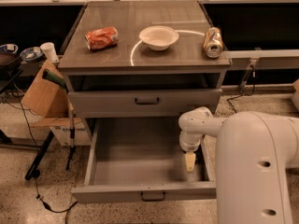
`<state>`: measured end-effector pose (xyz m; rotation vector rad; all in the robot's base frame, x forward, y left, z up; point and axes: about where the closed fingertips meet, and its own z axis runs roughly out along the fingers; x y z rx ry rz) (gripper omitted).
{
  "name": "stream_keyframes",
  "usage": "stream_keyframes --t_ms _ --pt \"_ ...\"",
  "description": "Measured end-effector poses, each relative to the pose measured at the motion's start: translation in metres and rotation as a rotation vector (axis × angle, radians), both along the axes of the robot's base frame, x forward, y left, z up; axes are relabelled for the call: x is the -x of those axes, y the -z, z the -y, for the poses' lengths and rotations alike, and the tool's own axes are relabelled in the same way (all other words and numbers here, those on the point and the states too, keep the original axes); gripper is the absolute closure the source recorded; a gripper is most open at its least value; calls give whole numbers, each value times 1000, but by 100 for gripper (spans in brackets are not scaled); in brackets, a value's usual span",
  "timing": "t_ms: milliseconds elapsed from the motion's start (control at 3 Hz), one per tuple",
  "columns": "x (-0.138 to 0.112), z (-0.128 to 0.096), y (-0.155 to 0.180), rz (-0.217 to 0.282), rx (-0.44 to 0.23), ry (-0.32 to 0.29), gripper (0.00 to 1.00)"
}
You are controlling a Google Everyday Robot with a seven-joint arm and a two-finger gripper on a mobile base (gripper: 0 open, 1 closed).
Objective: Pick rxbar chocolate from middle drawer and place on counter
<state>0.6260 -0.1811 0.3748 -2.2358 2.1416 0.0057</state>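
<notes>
The middle drawer is pulled wide open at the bottom of the cabinet, and its smooth grey floor shows bare. My gripper hangs down inside the drawer at its right side, close to the right wall and just above the floor. The white arm reaches in from the lower right. The rxbar chocolate is not in view; it may be hidden behind the gripper. The counter is the glossy grey-brown cabinet top with a pale curved ring line.
On the counter lie a crushed orange can, a white bowl and a gold can. A shallower drawer front is closed above. A cardboard box, a tripod and cables stand to the left.
</notes>
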Motion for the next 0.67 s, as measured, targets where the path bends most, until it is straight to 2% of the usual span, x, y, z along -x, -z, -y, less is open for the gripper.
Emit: stream_keyframes --t_ms 333,667 --pt "-3 7 17 -43 4 -18 0" --pt "1 14 26 -59 5 -10 0"
